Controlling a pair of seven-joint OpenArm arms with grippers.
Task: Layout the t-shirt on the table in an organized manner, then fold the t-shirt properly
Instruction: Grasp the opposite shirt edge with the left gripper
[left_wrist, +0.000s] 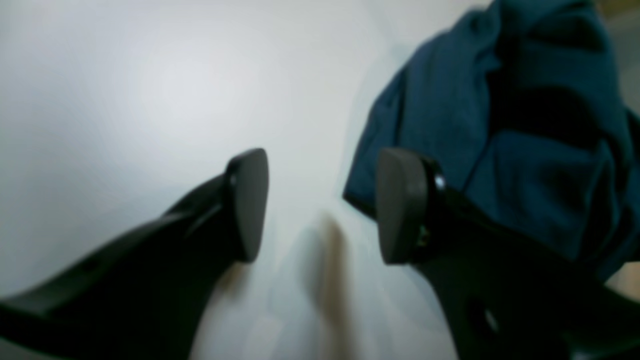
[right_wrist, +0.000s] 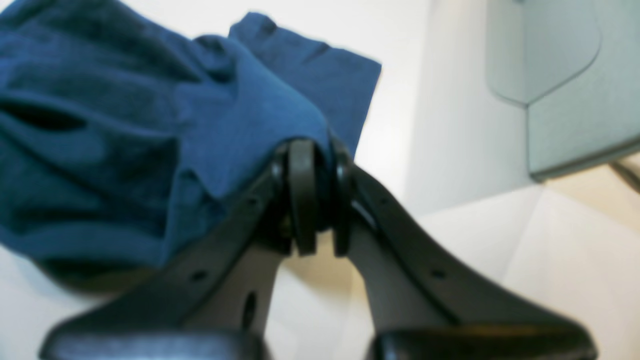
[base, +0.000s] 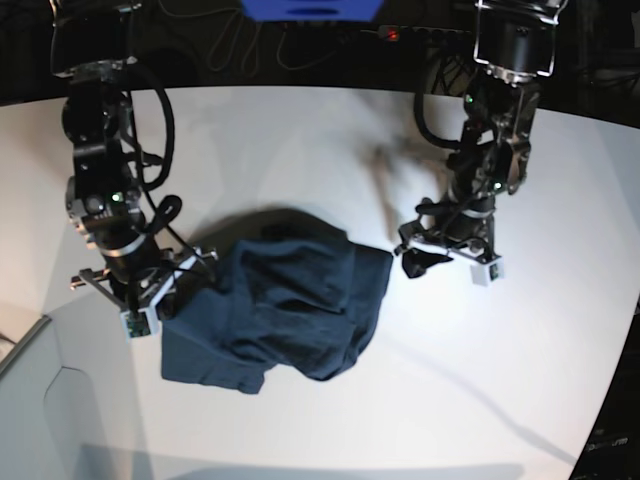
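A: Presently, the right gripper (right_wrist: 315, 200) is clamped tight on a raised fold of the t-shirt (base: 285, 305). In the right wrist view the cloth bunches up and over the closed tips. The left gripper (left_wrist: 320, 205) is released: its two pads (left_wrist: 250, 205) stand apart with bare table (base: 330, 140) showing between them, nothing held.

B: Where does the left gripper sit relative to the shirt?

A: Just beside the shirt's edge on the side away from the right gripper. In the left wrist view one pad overlaps the hem; whether it touches the cloth, I cannot tell. The picture is blurred.

B: And the shirt itself?

A: Crumpled in a heap near the middle of the table, creased and folded on itself. No sleeve or collar can be made out plainly. It is not laid flat.

B: So which step?

A: By my judgement, the layout step, early on. Folding has not begun. One side of the heap is gripped; the opposite side is not.

B: What does the next move call for?

A: Probably the left gripper closing on the near hem, then both arms drawing apart to spread the cloth. The grip should take one layer only, or the heap may drag as a lump.

B: Surface and surroundings?

A: Smooth white tabletop all round the shirt, with plenty of bare room for spreading. Beyond the shirt, at the far edge, dark background with cables and a blue object (base: 310, 10). A pale grey panel (right_wrist: 565, 80) lies off the table's edge on the right gripper's side.
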